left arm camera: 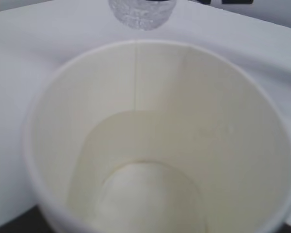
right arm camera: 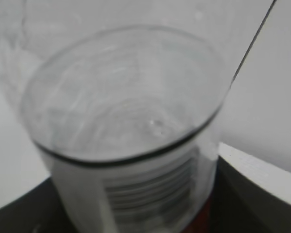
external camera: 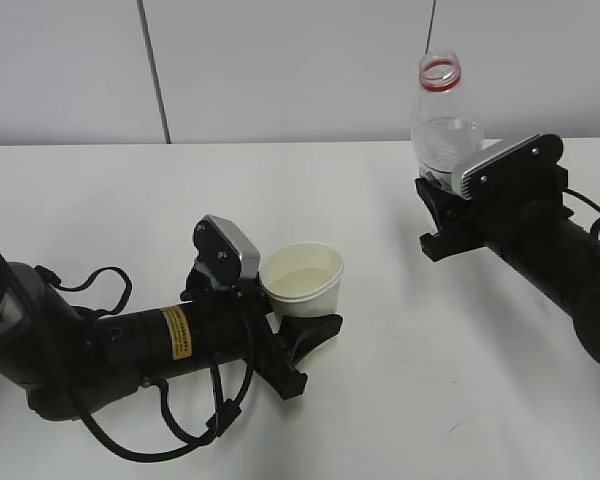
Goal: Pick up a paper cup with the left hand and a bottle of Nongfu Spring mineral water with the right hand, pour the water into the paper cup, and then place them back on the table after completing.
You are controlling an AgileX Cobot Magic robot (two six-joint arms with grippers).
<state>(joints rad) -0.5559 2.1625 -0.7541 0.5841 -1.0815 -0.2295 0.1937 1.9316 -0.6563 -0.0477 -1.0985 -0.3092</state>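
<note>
The white paper cup [external camera: 302, 282] sits upright between the fingers of my left gripper [external camera: 292, 305], which is shut on it low over the table [external camera: 380, 400]. The cup's cream inside fills the left wrist view [left arm camera: 160, 145]; I cannot tell if there is water in it. My right gripper [external camera: 442, 190] is shut on the lower part of the clear bottle [external camera: 442, 120]. The bottle stands upright, uncapped, with a red ring at its neck. It fills the right wrist view [right arm camera: 126, 121], blurred. The cup and the bottle are well apart.
The bottle's base also shows at the top of the left wrist view [left arm camera: 143, 12]. A white wall with a dark vertical seam [external camera: 155, 70] stands behind the table. Black cables [external camera: 180, 425] loop beside the left arm.
</note>
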